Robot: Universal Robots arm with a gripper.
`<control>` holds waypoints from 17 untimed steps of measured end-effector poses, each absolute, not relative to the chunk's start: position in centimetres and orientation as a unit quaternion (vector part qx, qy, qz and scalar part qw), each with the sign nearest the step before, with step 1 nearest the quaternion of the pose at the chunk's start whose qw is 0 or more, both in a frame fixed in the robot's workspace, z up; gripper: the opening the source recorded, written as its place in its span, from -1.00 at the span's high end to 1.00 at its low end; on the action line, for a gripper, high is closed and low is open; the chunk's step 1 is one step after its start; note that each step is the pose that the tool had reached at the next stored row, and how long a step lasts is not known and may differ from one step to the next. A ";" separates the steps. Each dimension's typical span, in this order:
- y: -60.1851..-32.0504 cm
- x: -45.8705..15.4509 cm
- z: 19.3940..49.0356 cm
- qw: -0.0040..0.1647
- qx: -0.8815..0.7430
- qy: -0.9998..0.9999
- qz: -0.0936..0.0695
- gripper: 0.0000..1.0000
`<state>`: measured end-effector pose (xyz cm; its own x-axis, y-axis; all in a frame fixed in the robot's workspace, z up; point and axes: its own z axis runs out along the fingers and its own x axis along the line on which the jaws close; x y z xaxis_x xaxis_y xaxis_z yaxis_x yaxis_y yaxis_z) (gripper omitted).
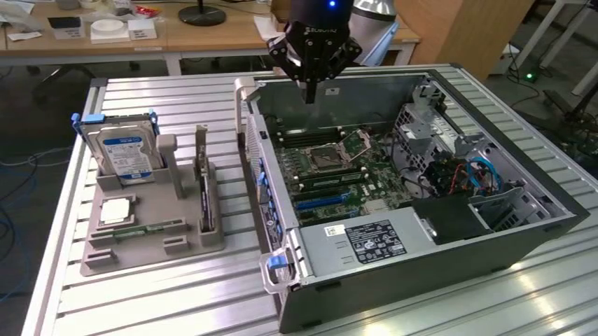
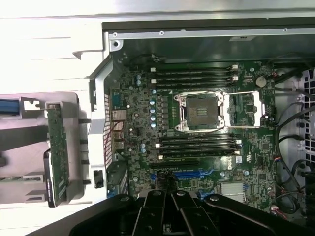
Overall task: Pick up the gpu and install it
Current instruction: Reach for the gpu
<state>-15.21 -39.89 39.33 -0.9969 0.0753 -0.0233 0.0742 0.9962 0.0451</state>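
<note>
On the exterior view's left, a grey tray [image 1: 140,246] sits on the slatted table [image 1: 168,301]. A hard drive [image 1: 126,155] stands upright at the tray's far end, a square processor chip [image 1: 115,210] lies flat in front of it, and a green memory stick [image 1: 150,227] lies just beside the chip.

The gpu [image 1: 204,192] stands on its long edge in a slot along the tray's right side, next to the case and not touching it. Nothing holds it. In the wrist view the gpu [image 2: 58,147] shows a green board face, upright in the same tray.

Right of the tray the open case [image 1: 421,280] lies on its side with the motherboard [image 1: 327,178] facing up. The bare processor socket [image 1: 329,159] sits near the board's middle, with dark memory slots on either side of it. The wrist view shows the socket [image 2: 202,110] with its metal frame, and a blue expansion slot [image 2: 189,173] close to the gripper's body.

The gripper [image 1: 309,98] hangs over the far part of the case, pointing straight down, above the board and touching nothing. Its fingers are pressed together into one narrow tip and hold nothing — the wrist view shows the same, the gripper [image 2: 166,191] meeting at a point over the board.

Further right, a silver power supply [image 1: 360,241] fills the near corner of the case, and blue cables [image 1: 481,175] loop beside the drive cage [image 1: 425,122].
</note>
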 end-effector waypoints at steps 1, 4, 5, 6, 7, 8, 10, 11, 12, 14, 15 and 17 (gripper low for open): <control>-39.9 -15.3 39.3 0.012 0.037 0.999 0.022 0.79; -39.9 -15.6 39.3 0.012 0.037 0.999 0.022 0.79; -39.9 -15.7 39.3 0.012 0.037 0.999 0.022 0.79; -39.9 -15.8 39.3 0.012 0.037 0.999 0.022 0.79; -39.9 -16.0 39.3 0.012 0.037 0.999 0.022 0.79; -39.9 -16.1 39.3 0.012 0.037 0.999 0.022 0.79; -39.9 -16.3 39.3 0.013 0.037 0.999 0.022 0.79; -39.9 -16.4 39.3 0.012 0.037 0.999 0.022 0.79; -39.9 -16.5 39.3 0.012 0.037 0.999 0.022 0.79; -39.9 -16.7 39.3 0.012 0.037 0.999 0.022 0.79; -39.9 -16.7 39.3 0.012 0.037 0.999 0.022 0.79; -39.9 -16.9 39.3 0.012 0.037 0.999 0.022 0.79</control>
